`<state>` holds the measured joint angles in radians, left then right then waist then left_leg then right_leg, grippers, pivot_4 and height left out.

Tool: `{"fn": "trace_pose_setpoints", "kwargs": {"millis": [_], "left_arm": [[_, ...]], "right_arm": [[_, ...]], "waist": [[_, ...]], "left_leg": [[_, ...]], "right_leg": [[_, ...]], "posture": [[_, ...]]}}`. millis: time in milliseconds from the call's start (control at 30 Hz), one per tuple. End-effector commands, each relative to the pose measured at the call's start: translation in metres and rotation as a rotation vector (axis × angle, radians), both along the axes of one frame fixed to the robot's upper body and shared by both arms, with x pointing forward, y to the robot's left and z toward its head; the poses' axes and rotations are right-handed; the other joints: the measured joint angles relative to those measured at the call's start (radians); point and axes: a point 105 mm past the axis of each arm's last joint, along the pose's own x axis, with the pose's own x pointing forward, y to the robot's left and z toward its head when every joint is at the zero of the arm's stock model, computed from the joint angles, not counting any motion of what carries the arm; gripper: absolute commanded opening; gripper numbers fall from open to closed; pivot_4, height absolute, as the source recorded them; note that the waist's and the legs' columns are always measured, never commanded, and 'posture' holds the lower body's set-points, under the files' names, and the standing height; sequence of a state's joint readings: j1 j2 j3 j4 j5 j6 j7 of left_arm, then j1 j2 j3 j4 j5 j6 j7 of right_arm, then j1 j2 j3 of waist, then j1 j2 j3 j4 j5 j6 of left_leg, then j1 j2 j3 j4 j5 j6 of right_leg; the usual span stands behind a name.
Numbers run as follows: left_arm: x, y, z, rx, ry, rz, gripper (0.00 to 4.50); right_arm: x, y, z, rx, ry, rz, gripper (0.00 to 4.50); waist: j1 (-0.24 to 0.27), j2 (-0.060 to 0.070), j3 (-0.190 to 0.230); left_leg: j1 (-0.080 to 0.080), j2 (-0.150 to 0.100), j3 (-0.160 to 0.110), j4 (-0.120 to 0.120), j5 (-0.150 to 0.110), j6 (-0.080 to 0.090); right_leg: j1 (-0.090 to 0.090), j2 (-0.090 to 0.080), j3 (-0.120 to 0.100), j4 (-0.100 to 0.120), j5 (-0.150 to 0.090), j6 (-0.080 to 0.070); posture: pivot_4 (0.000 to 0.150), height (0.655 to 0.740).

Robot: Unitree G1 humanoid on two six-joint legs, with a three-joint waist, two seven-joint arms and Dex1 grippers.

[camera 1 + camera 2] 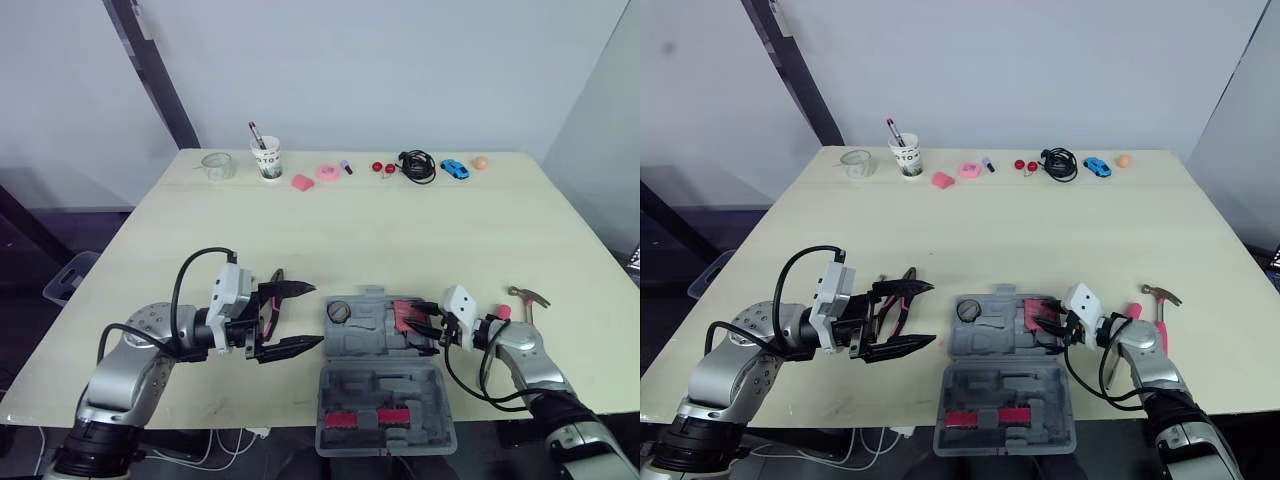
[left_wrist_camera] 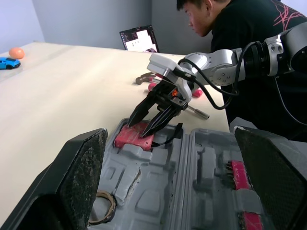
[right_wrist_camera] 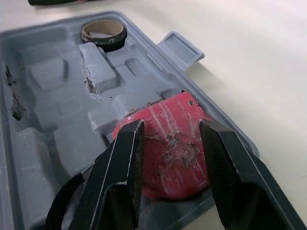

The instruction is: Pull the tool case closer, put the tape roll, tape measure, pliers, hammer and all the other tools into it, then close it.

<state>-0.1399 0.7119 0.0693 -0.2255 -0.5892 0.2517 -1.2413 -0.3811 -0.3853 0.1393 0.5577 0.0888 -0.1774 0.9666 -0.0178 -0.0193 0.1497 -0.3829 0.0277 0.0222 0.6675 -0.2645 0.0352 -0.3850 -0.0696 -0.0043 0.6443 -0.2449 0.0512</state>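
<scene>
The tool case lies open at the table's 6 o'clock edge, with the tape roll in its 11 o'clock pocket. The right gripper hangs over the 1 o'clock pocket with its fingers parted on both sides of the red tape measure. The tape measure sits in the pocket and I judge it is gripped.

The hammer lies on the table at 2 o'clock from this claw, its handle running 12 to 6, so the right arm is nearer to it.

The left gripper is wide open, empty and points to 3 o'clock. The pliers lie across this line. They are below the fingers, not between them.
</scene>
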Motion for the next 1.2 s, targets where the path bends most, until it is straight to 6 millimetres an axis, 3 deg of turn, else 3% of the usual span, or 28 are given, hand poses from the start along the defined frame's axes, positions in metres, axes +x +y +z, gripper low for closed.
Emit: {"fn": "trace_pose_setpoints", "kwargs": {"millis": [33, 167, 400, 700, 867, 1000, 1133, 1167, 1200], "left_arm": [[-0.002, 0.003, 0.007, -0.003, -0.039, 0.005, 4.50], [-0.002, 0.005, 0.005, -0.005, -0.038, 0.022, 4.50], [0.006, 0.017, -0.003, 0.001, -0.034, 0.160, 4.50], [0.007, 0.045, -0.017, -0.067, 0.004, 0.383, 4.50], [0.010, 0.068, -0.023, -0.091, 0.010, 0.538, 4.50], [0.002, 0.093, -0.039, -0.087, 0.051, 0.660, 4.50], [-0.006, 0.107, -0.050, -0.097, 0.079, 0.725, 4.50], [-0.009, 0.111, -0.054, -0.092, 0.086, 0.740, 4.50], [-0.010, 0.115, -0.057, -0.089, 0.092, 0.753, 4.50]], "right_arm": [[-0.017, -0.008, -0.041, -0.126, 0.179, -0.009, 1.89], [-0.015, -0.004, -0.026, -0.075, 0.127, -0.023, 1.89], [0.001, 0.000, 0.036, 0.076, -0.169, -0.099, 1.89], [-0.018, -0.040, 0.068, 0.168, -0.248, -0.236, 1.89], [-0.031, -0.066, 0.074, 0.202, -0.252, -0.338, 1.89], [-0.060, -0.108, 0.070, 0.204, -0.216, -0.470, 1.89], [-0.084, -0.136, 0.061, 0.187, -0.177, -0.563, 1.89], [-0.092, -0.144, 0.055, 0.168, -0.162, -0.585, 2.39], [-0.099, -0.150, 0.051, 0.157, -0.145, -0.602, 2.58]], "waist": [[0.000, 0.000, 0.000], [0.002, 0.000, 0.000], [0.003, 0.004, 0.003], [0.007, 0.005, 0.004], [0.008, 0.005, 0.004], [0.011, 0.005, 0.004], [0.012, 0.004, 0.003], [0.012, 0.004, 0.003], [0.013, 0.004, 0.003]], "left_leg": [[0.004, 0.001, 0.000, -0.001, 0.000, 0.000], [0.005, 0.005, 0.000, -0.001, 0.000, 0.000], [0.002, 0.005, 0.001, -0.001, 0.000, 0.000], [-0.004, 0.005, 0.001, -0.003, 0.000, 0.000], [-0.004, 0.005, 0.001, -0.003, 0.000, 0.000], [-0.004, 0.005, 0.001, -0.003, 0.000, 0.000], [-0.007, 0.005, 0.002, -0.004, 0.000, 0.000], [-0.009, 0.005, 0.002, -0.004, 0.000, 0.000], [-0.010, 0.006, 0.002, -0.004, 0.000, 0.000]], "right_leg": [[0.004, 0.000, 0.000, 0.000, 0.000, 0.000], [0.006, 0.000, 0.000, -0.001, 0.000, 0.000], [0.002, -0.001, 0.000, -0.001, 0.000, -0.001], [-0.003, -0.001, 0.000, -0.003, 0.000, 0.000], [-0.003, -0.002, 0.000, -0.003, 0.000, -0.001], [-0.003, -0.003, -0.001, -0.004, 0.000, -0.001], [-0.007, -0.004, 0.000, -0.005, 0.000, -0.001], [-0.009, -0.004, 0.000, -0.005, 0.000, -0.001], [-0.010, -0.005, 0.000, -0.005, 0.000, -0.001]], "posture": [[0.150, 0.7400], [0.150, 0.7400], [0.150, 0.7400], [0.150, 0.7400], [0.150, 0.7400], [0.150, 0.7400], [0.150, 0.7400], [0.150, 0.7400], [0.150, 0.7400]]}}
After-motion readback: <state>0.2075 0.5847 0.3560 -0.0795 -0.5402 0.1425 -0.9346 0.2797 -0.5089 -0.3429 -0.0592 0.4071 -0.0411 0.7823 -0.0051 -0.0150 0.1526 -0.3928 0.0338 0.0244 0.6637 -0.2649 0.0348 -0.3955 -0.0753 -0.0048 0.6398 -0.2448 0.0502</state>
